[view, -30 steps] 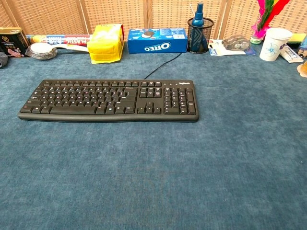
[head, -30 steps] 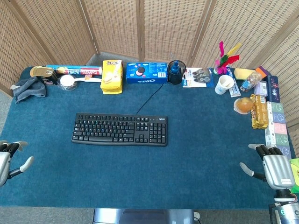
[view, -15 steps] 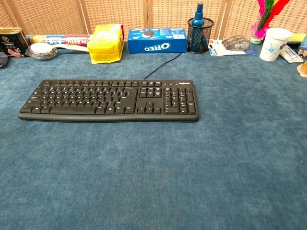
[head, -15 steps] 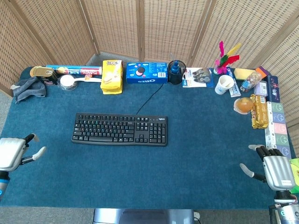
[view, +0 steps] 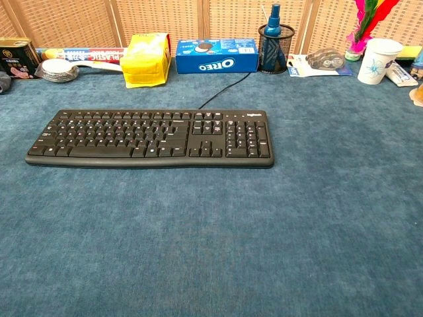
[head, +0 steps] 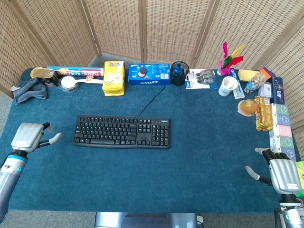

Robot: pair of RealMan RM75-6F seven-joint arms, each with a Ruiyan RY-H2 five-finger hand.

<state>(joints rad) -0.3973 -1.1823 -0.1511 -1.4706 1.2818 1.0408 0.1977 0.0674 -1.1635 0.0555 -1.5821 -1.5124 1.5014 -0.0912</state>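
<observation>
Keyboard (head: pixel 121 131) lies at 3 o'clock of left hand (head: pixel 29 137), fingers apart, empty; right hand (head: pixel 280 172) likewise. Careless sweep could shove it askew.

Keyboard (head: pixel 121 131) before Oreo box (head: pixel 149 74)

the word "oreo" is printed in white on the front face of the blue biscuit box (view: pixel 217 55) at the far edge of the table. on the long blue-and-red box (view: pixel 84 53) at the far left, lettering reading "plastic" can be made out; the rest is covered. "lipo" is read in the head view on top of the yellow packet (head: pixel 113 77), left of the biscuit box. a small brand mark is carried on the far right corner of the black keyboard (view: pixel 151 137), but it is too small to be read.
</observation>
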